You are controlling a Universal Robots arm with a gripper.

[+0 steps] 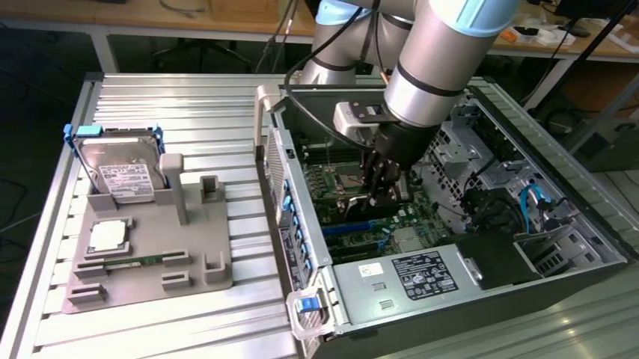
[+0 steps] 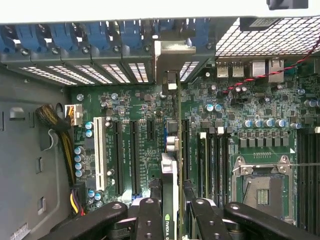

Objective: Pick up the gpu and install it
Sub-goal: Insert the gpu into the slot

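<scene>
Black two-fingered tool pinched on the thin dark gpu card, held edge-on, long axis running toward its silvery bracket over the green motherboard.

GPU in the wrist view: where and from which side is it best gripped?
Probably its long free edge, pinching the two flat faces, coming from above through the open case. The gpu stands on edge over the motherboard slots; the gripper holds it so.
</scene>
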